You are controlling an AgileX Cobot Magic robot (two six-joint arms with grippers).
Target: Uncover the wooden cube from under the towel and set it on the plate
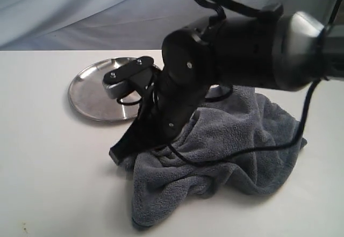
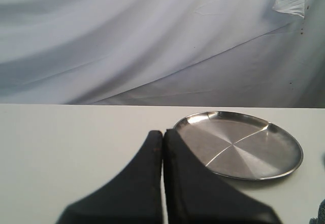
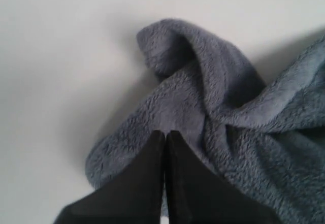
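The right gripper (image 3: 165,132), its jaws pressed together, rests its tips on the towel (image 3: 244,153) edge; no fabric is pinched. The cube is hidden in every view, presumably under the heap beyond, so uncovering and placing are both left to do. Only the left wrist view shows the left gripper (image 2: 162,133), likewise closed, with the bare plate (image 2: 238,145) just ahead.
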